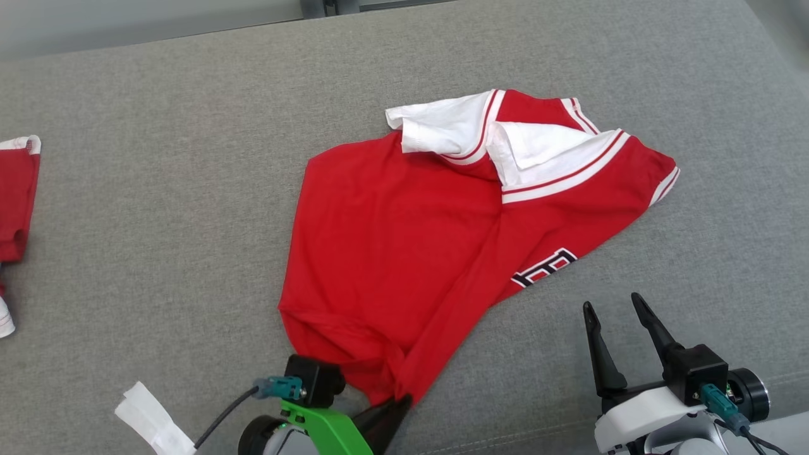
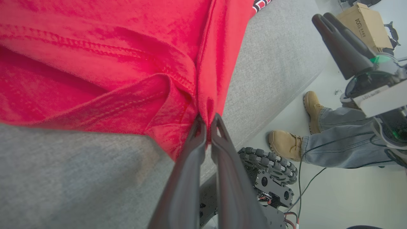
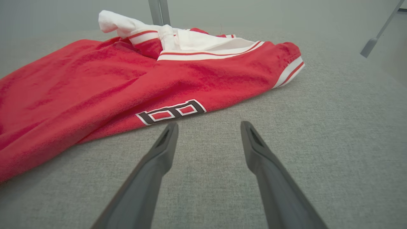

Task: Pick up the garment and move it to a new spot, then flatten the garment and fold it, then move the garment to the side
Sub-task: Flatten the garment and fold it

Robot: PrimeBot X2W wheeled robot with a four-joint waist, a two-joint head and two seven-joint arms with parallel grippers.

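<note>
A red garment (image 1: 404, 240) with white parts and striped trim lies crumpled on the grey padded surface (image 1: 158, 221). My left gripper (image 1: 397, 404) is at its near hem corner, shut on a pinch of red cloth; the left wrist view shows the fingers (image 2: 190, 152) clamped on the garment (image 2: 127, 63) fold. My right gripper (image 1: 613, 319) hovers open over bare surface just right of the garment, near the black and white lettering (image 1: 547, 266). In the right wrist view the open right gripper (image 3: 208, 127) points at the garment (image 3: 111, 86), apart from it.
Another red and white cloth (image 1: 16, 208) lies at the left edge. A white tag on my left arm's cable hangs near the front left. Past the surface's near edge, a person's boots (image 2: 286, 143) and jeans, the robot's wheeled base (image 2: 270, 165) and a cardboard box (image 2: 365, 25) are on the floor.
</note>
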